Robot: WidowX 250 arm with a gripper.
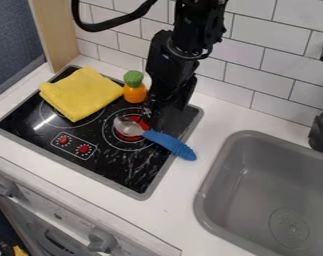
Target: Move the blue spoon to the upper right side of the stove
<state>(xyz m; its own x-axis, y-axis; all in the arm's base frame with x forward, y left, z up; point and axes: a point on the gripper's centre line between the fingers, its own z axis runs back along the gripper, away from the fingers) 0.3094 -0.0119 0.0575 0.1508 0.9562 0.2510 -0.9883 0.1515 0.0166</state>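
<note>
The blue-handled spoon (169, 144) lies across the right burner of the black stove (127, 167). Its metal bowl rests on the red burner centre, and the handle's tip extends past the stove's right edge over the counter. The black gripper (153, 112) hangs at the stove's upper right part, just above and behind the spoon in the view. Against the dark stovetop its fingers are hard to make out, and whether it touches the spoon I cannot tell.
A folded yellow cloth (80, 92) covers the stove's upper left. An orange bottle with a green top (134, 90) stands close to the gripper's left. At right are the grey sink (214, 187) and a black faucet (321, 131); a tiled wall (257, 80) rises behind.
</note>
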